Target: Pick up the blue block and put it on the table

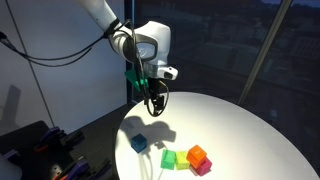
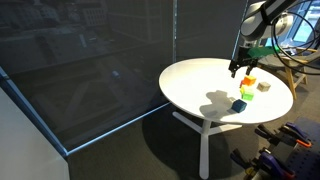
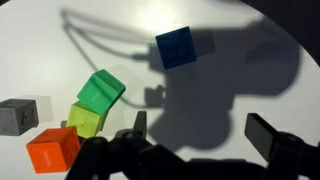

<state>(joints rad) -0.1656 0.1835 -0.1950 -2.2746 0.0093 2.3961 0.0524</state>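
Gripper, black two-finger Robotiq type (image 1: 156, 104), hangs over the large round white table (image 1: 240, 120), well clear of the top in both exterior views. In the wrist view the fingers (image 3: 265, 135) stand spread at the lower edge of the frame, nothing between them.

Small blue-teal cube (image 3: 175, 47) (image 1: 138, 143) sits upper centre of the wrist frame, flat on bare tabletop, apart from the other cubes. In an exterior view it lies lower left of the gripper.

Cluster at left of the wrist frame: bright green cube (image 3: 101, 90), tilted, touching a yellow-green cube (image 3: 87, 119), with an orange cube (image 3: 53, 150) and a grey cube (image 3: 17, 115) close by.

Judgement: placing looks done (block rests on the table, jaws empty). Next move calls only for a clean retreat upward, clear of the cubes.
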